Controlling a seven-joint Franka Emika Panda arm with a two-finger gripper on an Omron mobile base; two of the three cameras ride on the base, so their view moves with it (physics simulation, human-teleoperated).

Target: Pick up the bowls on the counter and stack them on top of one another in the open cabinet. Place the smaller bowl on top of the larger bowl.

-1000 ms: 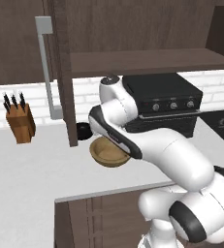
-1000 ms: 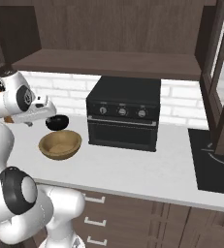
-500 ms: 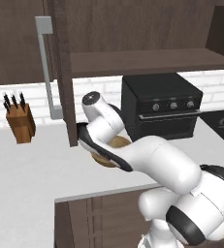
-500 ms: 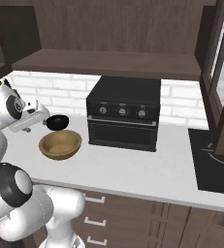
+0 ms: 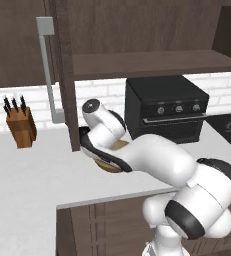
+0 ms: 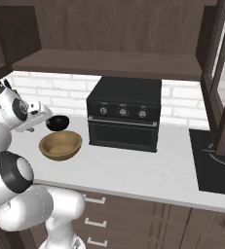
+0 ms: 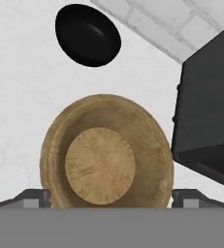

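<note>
Left base view: the arm folds low over the counter [image 5: 32, 170] at frame centre, covering most of the larger bowl [image 5: 118, 146].

Right base view: that bowl [image 6: 60, 145] sits centre-left, the smaller bowl [image 6: 58, 122] just behind it; the open cabinet [image 6: 104, 63] spans the top.

Hand view: the wooden bowl [image 7: 106, 155] lies lower centre (gripper spread around it, fingertips barely visible at the bottom). Judged step: reaching; next comes gripping its rim.

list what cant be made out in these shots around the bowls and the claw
- Claw fingertips, hand view: just their tops flank the wooden bowl; the grey band cuts the rest, so contact is unclear.
- Wooden bowl, left base view: mostly behind the arm.
- Black bowl, right base view: its left side is behind the wrist.
- Knife block: blades too small to count.
</note>
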